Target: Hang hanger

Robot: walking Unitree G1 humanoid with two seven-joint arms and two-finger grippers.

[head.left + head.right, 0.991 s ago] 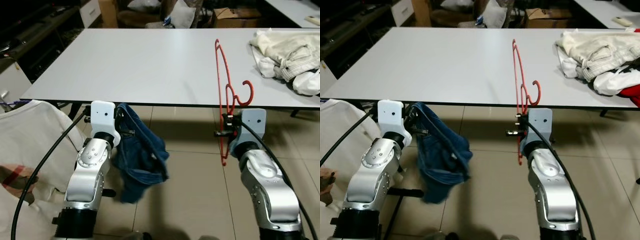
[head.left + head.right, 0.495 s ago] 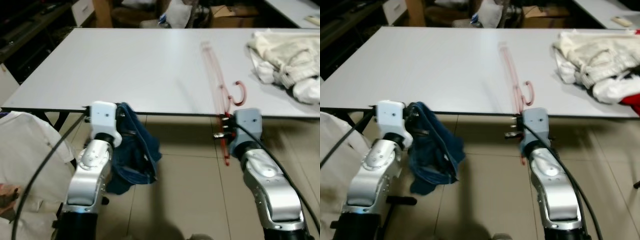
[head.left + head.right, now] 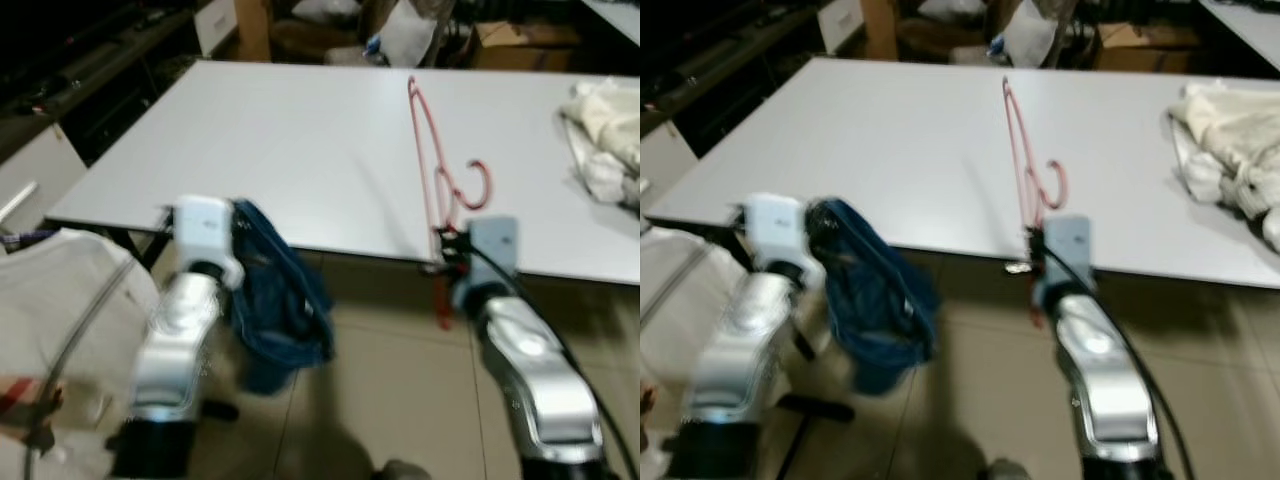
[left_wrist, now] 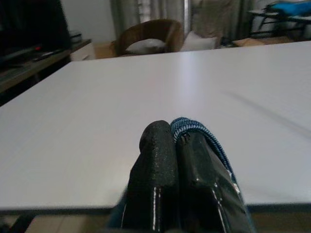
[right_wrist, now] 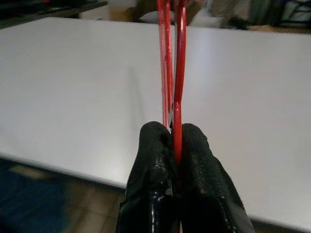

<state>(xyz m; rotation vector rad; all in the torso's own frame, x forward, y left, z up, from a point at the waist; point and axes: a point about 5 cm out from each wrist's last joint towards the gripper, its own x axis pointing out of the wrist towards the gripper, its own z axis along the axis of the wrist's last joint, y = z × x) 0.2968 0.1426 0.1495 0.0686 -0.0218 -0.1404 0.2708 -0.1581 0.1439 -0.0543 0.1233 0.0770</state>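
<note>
Hanger (image 3: 434,160), red, stands edge-on over the white desk (image 3: 280,140), its long axis running from near edge to far, hook right. Right pincer (image 5: 174,145) clamps its lower bar; left pincer (image 4: 176,145) grips blue denim (image 3: 285,300) at left.

Smooth pale surfaces, dark rubbery fingers, and soft cloth.

The tabletop (image 3: 270,140) is a smooth, matt pale grey sheet with a faint sheen where light falls. The hanger (image 5: 174,58) looks like thin red plastic or coated wire, smooth and slightly glossy. The right gripper (image 5: 175,145) has black fingers (image 5: 153,184) with a finely pebbled, semi-gloss rubbery skin; the left gripper (image 4: 174,141) has the same finish, one finger shinier. The jeans (image 3: 280,300) are blue denim with a woven hem. Both arms are brushed silver metal with white plastic wrist blocks. The floor (image 3: 390,400) is glossy beige tile. The clothes pile (image 3: 1230,130) is cream cloth.
</note>
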